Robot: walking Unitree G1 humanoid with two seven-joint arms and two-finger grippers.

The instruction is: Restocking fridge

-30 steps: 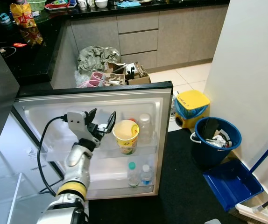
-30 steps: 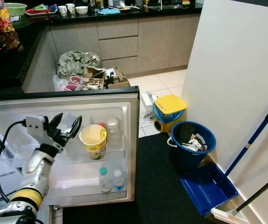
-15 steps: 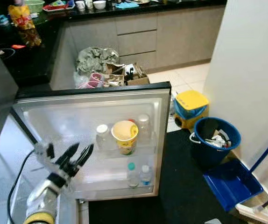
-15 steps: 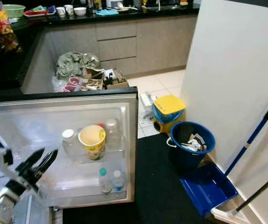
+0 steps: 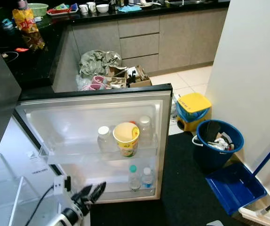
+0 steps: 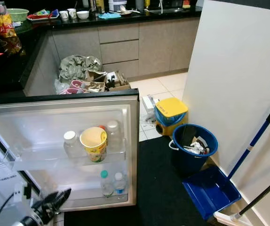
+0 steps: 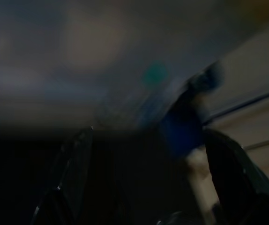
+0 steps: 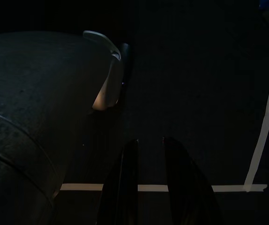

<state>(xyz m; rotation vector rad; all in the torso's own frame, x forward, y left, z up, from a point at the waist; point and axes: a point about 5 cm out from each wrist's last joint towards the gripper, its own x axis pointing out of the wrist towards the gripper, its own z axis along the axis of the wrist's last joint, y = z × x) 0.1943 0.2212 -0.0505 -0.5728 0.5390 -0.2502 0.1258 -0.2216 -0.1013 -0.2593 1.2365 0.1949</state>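
My left pincer (image 5: 93, 193), released and empty, hangs low before the open fridge door (image 5: 78, 101). The small bottle (image 5: 104, 138) stands on the door shelf beside the cup (image 5: 126, 137). Next, probably: fetch another item.

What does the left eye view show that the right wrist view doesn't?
Left eye view: the open fridge door with a yellow cup and bottles on its shelves, the blue bin, the blue dustpan, and the left gripper, open, low near the door.
Right wrist view: the right gripper hanging over a dark floor with white stripes.
Both: probably the dark floor, but the wrist view is too dark to be sure.
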